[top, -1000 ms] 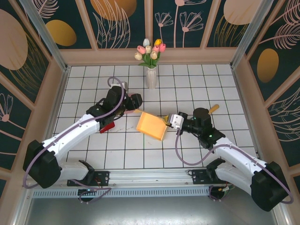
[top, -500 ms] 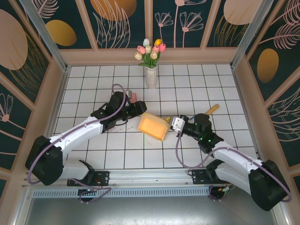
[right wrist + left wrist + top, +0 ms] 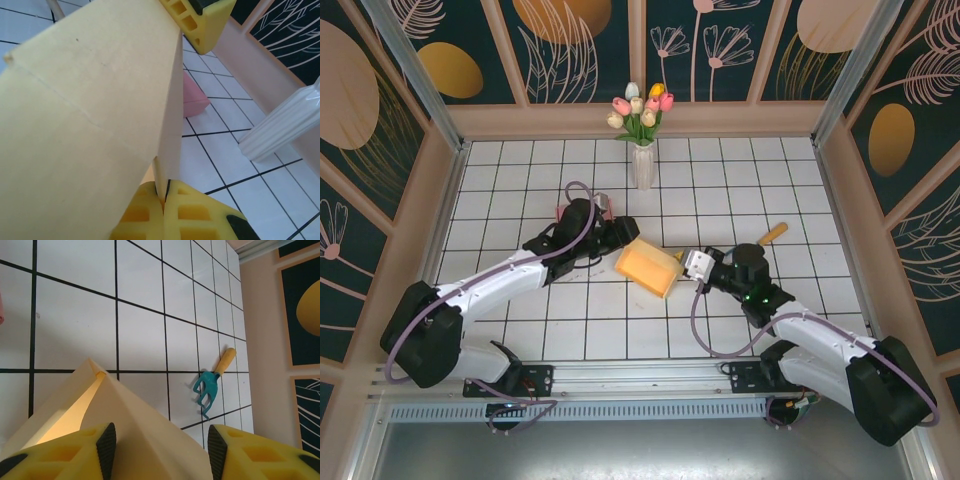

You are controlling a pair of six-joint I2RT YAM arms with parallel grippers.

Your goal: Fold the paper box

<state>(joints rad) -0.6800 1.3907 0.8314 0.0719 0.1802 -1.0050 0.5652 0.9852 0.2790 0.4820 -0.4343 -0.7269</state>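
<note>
We count 1 paper box (image 3: 648, 266), yellow card, mid-table between the 2 arms, part-folded and tilted, its near corner down by the tiles. The right gripper (image 3: 680, 263) is on the box's right side. In the right wrist cam its 2 fingers (image 3: 145, 215) are pinched tight together on a thin card edge, so it has hold of the box. The left gripper (image 3: 162, 440) comes in from the upper left. In the left wrist cam its jaws stand partly apart, 1 each side of a folded ridge of the box. We can't tell if the pads actually press the card, as the contact is cut off at the frame bottom.

Other items, 1 of each:
- 1 white vase (image 3: 642, 165) w/ a bunch of tulips (image 3: 640, 105), at the back centre.
- 1 hand rake (image 3: 210, 385), teal head and yellow handle, lying flat on the tiles right of the box, well apart from it.
- 1 pink object (image 3: 192, 100) on the table (image 3: 520, 180) just behind the left gripper.
</note>
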